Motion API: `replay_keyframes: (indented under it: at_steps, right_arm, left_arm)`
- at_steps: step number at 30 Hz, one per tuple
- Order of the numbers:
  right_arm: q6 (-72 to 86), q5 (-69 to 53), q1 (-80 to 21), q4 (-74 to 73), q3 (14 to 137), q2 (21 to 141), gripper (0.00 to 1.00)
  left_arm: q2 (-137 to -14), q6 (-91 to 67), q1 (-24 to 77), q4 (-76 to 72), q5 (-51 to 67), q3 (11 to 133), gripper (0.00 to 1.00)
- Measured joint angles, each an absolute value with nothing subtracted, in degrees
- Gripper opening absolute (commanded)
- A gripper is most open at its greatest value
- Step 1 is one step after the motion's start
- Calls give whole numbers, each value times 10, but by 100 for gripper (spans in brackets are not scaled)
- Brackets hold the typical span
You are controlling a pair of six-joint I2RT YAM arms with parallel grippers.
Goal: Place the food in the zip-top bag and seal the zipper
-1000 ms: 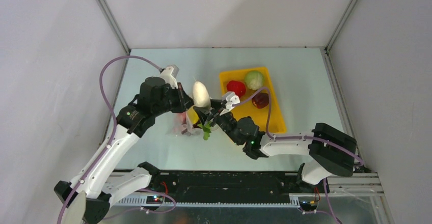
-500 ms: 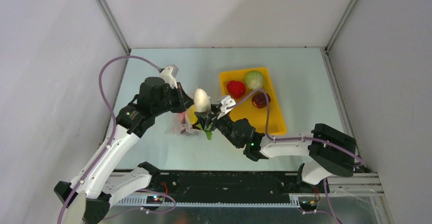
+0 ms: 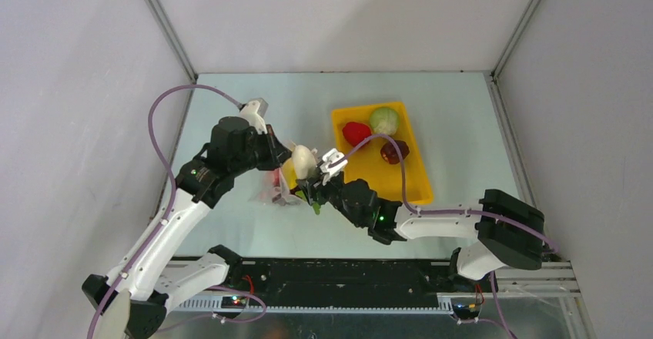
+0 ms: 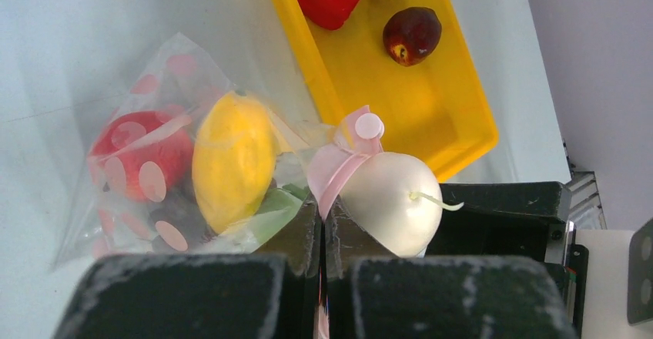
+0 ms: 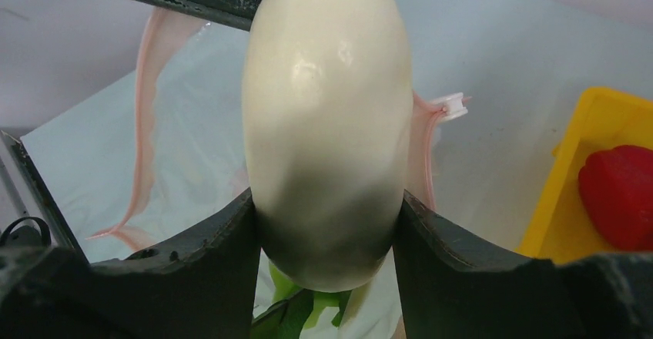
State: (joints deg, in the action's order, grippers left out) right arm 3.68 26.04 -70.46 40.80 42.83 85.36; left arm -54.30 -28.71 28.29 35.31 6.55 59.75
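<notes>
Holding white radish [image 5: 327, 123] at the mouth of the zip-top bag [image 4: 123, 192].
Right gripper [image 5: 327, 235] clamps it; left gripper [image 4: 322, 235], jaws closed, pinches the zipper [image 4: 333, 171]; yellow tray [image 3: 377, 166] at the bag's two o'clock.

- I read the radish [image 5: 327, 123] as creamy white.
- My zip-top bag [image 4: 165, 127] is clear, dotted pale pink; its zipper [image 4: 333, 176] is pink.
- The tray [image 4: 454, 115] is bright yellow.
</notes>
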Motion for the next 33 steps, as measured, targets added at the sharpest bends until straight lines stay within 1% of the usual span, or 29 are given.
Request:
replay_keyframes:
  at_steps: [5, 8, 9, 12, 18, 23, 26, 28, 31, 33]
  right_arm:
    - [76, 266, -704, 318, 467, 856, 34]
    - [98, 265, -702, 268, 483, 858, 30]
    - [107, 262, -699, 246, 489, 860, 26]
    - [119, 242, -694, 197, 501, 864, 24]
    - [135, 191, -670, 74, 549, 869, 24]
    - [206, 93, -583, -31, 622, 876, 25]
    - [251, 39, -535, -79, 663, 884, 29]
    - [276, 4, -509, -114, 695, 897, 30]
    - [299, -35, -496, -163, 740, 923, 30]
    - [316, -58, -495, -196, 771, 942, 34]
  left_arm:
    - [-535, -286, 281, 351, 65, 595, 0]
    - [-526, -285, 281, 347, 69, 588, 0]
    - [-526, -285, 281, 348, 72, 588, 0]
    - [-529, -285, 283, 346, 92, 588, 0]
    - [-560, -286, 284, 344, 120, 596, 0]
    - [-585, -285, 287, 342, 129, 624, 0]
    - [-584, -281, 296, 339, 129, 624, 0]
    - [-581, -279, 307, 330, 128, 618, 0]
    - [-572, -280, 325, 312, 124, 596, 0]
    - [-568, -285, 333, 302, 121, 582, 0]
